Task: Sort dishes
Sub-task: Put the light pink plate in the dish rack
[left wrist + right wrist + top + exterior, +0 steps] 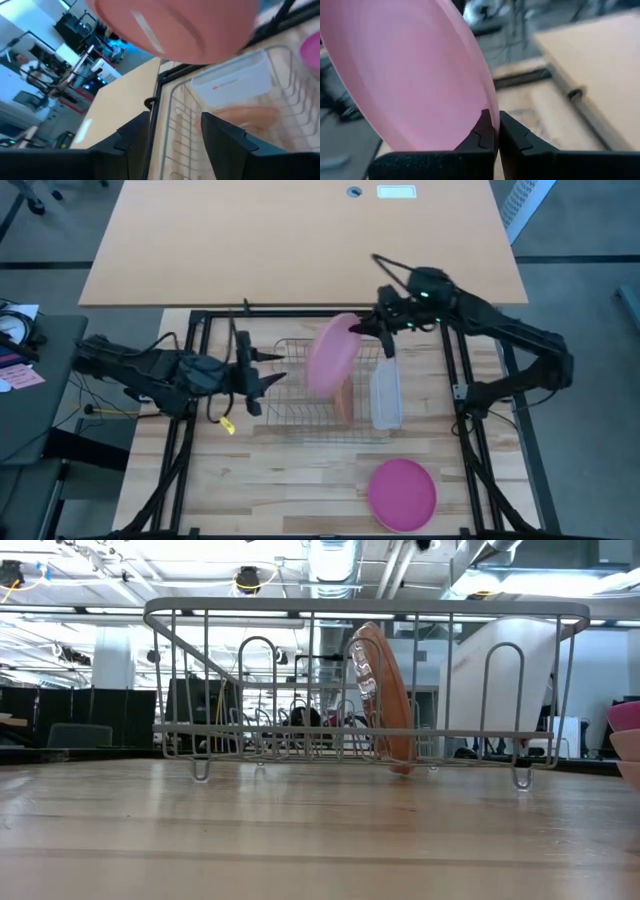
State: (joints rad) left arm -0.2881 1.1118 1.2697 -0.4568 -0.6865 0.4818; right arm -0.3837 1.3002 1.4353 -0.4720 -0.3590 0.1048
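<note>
Right gripper pinched shut on the pale pink plate's rim, plate tilted above the wire rack, hanging at the gripper's 8 o'clock. Rack holds a salmon-orange plate on edge and a translucent tub. Magenta plate atop a stack of pinkish dishes on the table, 5 o'clock of rack. Left gripper open at rack's 9 o'clock, empty.

No readable text, label, brand or number shows in any view; marks are too blurred.

Open workshop hall, bright ceiling strip lights, exposed ducts, dark chairs, tan tabletop beyond.
</note>
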